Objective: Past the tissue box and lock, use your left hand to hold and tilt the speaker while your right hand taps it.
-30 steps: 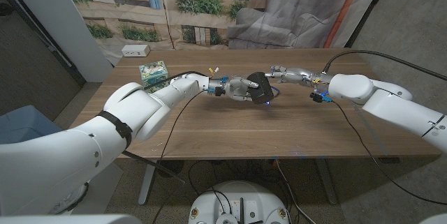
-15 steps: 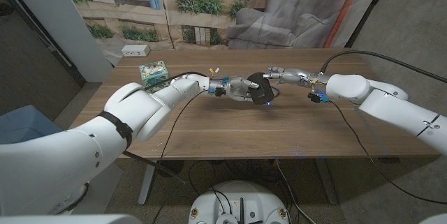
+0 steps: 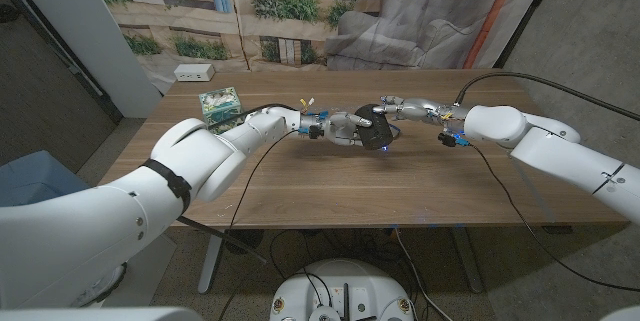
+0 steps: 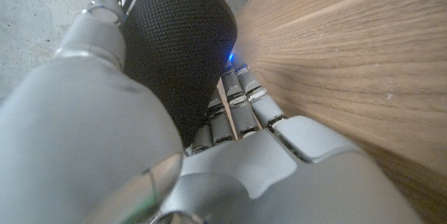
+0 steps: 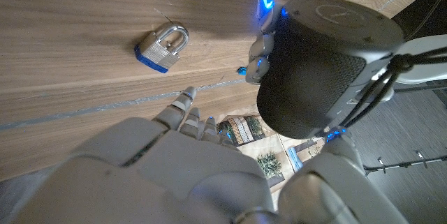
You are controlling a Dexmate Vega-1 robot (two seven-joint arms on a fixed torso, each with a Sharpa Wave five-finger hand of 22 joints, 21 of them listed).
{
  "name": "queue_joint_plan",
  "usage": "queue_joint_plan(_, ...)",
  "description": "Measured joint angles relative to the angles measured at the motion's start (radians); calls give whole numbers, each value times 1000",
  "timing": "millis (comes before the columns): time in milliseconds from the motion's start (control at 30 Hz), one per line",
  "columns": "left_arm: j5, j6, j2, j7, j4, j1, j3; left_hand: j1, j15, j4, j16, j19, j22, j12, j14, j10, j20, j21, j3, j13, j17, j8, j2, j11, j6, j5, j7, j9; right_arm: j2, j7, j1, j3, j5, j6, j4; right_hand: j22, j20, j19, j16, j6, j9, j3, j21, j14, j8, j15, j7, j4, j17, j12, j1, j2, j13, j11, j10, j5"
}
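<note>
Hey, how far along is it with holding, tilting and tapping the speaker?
Done: the left robot hand grips the speaker, which sits tilted off the table. In hand: the right robot hand is at the speaker, fingers reaching its side in the right wrist view, though actual contact is unclear. Left: the tap itself, as far as these views show.

In the head view we cannot tell whether the right hand touches the speaker; its fingertips merge with the dark shell. The left hand hides much of the speaker's near side there. In the left wrist view the speaker is cut off by the frame's edge and the palm covers its base. In the right wrist view the printed backdrop is partly hidden behind fingers.
</note>
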Motion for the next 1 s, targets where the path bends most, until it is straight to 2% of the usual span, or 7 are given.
queue_joint_plan(1000,7,-9,-17,24,16,-3,-6,0,0,-4,-3,2,0,3,7,3,-2,0,4,0,0,0,0,3,2,0,2,-1,18,6,12,-13,-5,9,31,0,0,0,4,0,0,-7,0,-1,0,-1,0,7,0,7,-7,7,0,0,0,4)
